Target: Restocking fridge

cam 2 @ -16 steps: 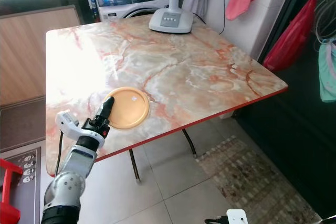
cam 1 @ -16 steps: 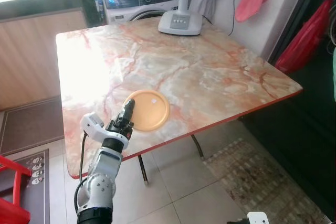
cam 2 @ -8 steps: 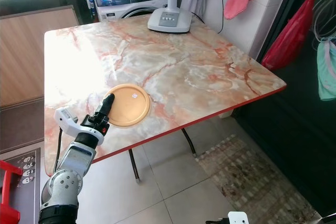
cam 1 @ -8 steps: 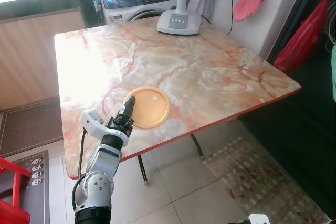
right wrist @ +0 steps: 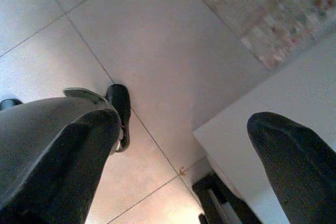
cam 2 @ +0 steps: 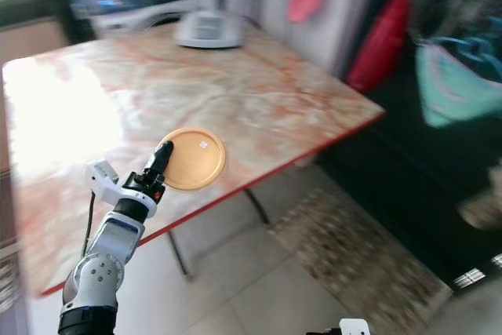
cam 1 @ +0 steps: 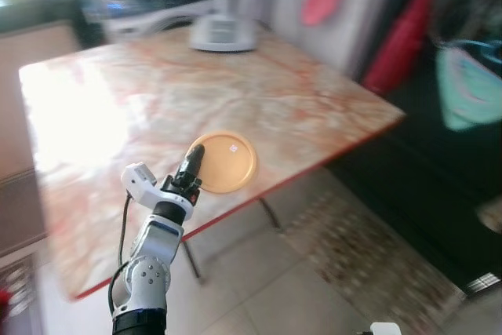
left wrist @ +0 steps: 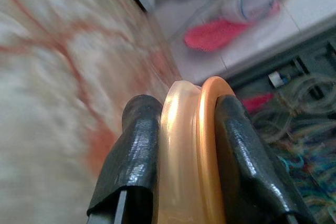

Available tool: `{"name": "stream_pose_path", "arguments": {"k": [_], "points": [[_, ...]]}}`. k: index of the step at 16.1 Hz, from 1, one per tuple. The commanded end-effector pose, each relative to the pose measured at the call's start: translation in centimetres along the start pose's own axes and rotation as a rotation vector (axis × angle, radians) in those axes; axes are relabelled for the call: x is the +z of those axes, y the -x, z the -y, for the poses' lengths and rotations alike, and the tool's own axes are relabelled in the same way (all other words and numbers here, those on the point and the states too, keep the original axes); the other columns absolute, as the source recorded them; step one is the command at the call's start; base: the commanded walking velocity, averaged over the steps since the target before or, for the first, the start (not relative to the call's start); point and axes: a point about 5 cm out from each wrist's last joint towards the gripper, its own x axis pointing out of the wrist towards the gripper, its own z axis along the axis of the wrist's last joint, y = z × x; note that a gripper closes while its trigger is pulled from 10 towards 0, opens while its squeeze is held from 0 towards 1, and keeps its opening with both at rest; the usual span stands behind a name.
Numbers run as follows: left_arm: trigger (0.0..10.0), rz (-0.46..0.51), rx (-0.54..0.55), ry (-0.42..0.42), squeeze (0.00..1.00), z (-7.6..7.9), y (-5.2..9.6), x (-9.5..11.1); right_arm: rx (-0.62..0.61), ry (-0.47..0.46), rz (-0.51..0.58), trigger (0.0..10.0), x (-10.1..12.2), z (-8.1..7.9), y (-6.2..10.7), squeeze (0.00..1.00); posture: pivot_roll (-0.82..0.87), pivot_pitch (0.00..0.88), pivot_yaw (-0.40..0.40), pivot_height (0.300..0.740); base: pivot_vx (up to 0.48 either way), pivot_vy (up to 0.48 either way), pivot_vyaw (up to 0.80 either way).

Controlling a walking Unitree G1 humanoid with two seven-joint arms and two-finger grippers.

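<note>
An orange plate (cam 1: 226,162) is over the marble table (cam 1: 141,92), near its front edge. My left gripper (cam 1: 192,161) is shut on the plate's left rim. In the left wrist view the two black fingers (left wrist: 134,150) clamp the plate's edge (left wrist: 189,150) between them. The picture is blurred, and I cannot tell whether the plate rests on the table or is lifted off it. My right gripper (right wrist: 184,124) hangs low over the tiled floor, open, with nothing between its fingers.
A white fan base (cam 1: 223,33) stands at the table's far edge, with a washing machine (cam 1: 157,5) behind it. A red bag (cam 1: 404,41) and a teal cloth (cam 1: 471,84) hang at the right. A patterned rug (cam 1: 369,249) lies on the floor to the right of the table.
The whole view has swung and gone blurred, so the camera has turned. My left gripper keeps its hold on the plate's rim.
</note>
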Motion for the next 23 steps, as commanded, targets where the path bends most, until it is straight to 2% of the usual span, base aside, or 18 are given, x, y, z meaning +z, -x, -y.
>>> {"name": "stream_pose_path", "arguments": {"k": [1,23], "points": [[10.0,0.0,-0.007,0.016,0.0,0.25,0.18,-0.43,0.003,0.003,-0.006,10.0,-0.04,-0.01,0.0,0.0,0.02,0.0,0.003,0.74,0.0,0.0,-0.78],[10.0,0.017,-0.025,0.021,0.0,0.92,-0.62,-0.22,0.013,0.008,-0.005,10.0,0.3,0.01,-0.06,0.0,0.03,0.0,0.0,0.74,0.0,0.0,-0.77]]}}
